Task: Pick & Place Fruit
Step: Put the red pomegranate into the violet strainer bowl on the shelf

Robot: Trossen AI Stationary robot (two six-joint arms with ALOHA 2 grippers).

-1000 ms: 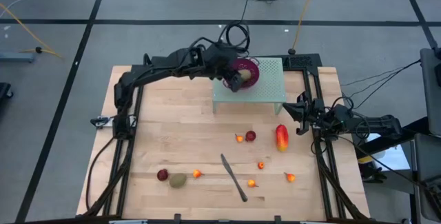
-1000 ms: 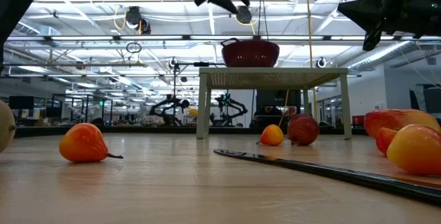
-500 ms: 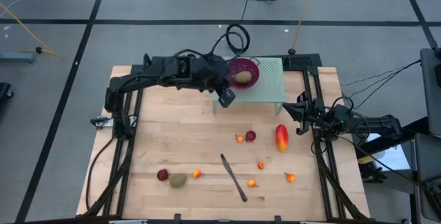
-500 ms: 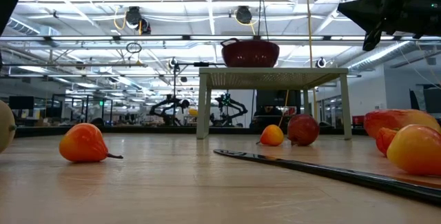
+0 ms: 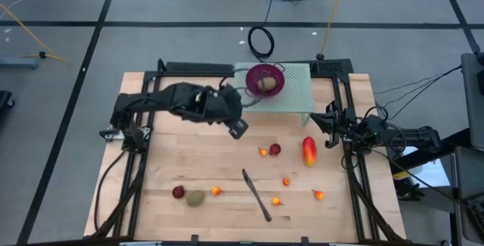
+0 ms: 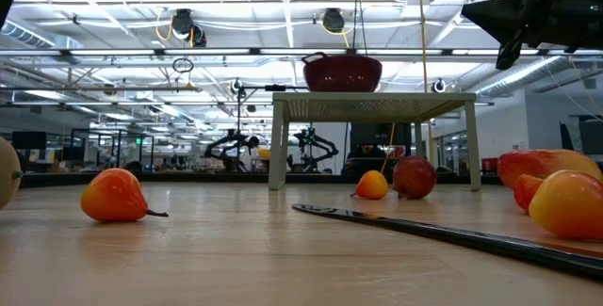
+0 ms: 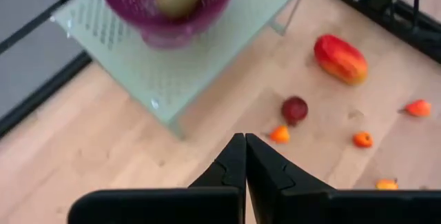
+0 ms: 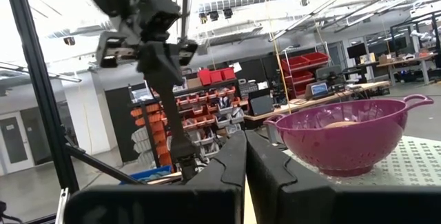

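Lying right of and below the closed, empty left claw (image 5: pixel 237 128), the small orange fruit beside the dark red one is nearest. The right claw (image 5: pixel 330 129), parked at the worktop's right edge beside the mango (image 5: pixel 308 151), is closed too.

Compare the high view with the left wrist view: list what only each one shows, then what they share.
Only the high view shows the knife, the kiwi on the table beside a dark red fruit, the right gripper parked at the table's right edge, and the whole left arm.

Only the left wrist view shows the left gripper from close up, with its fingers pressed shut and nothing between them.

Both show the purple colander on the green perforated stand with a kiwi in it, the mango, and small orange-red fruits.
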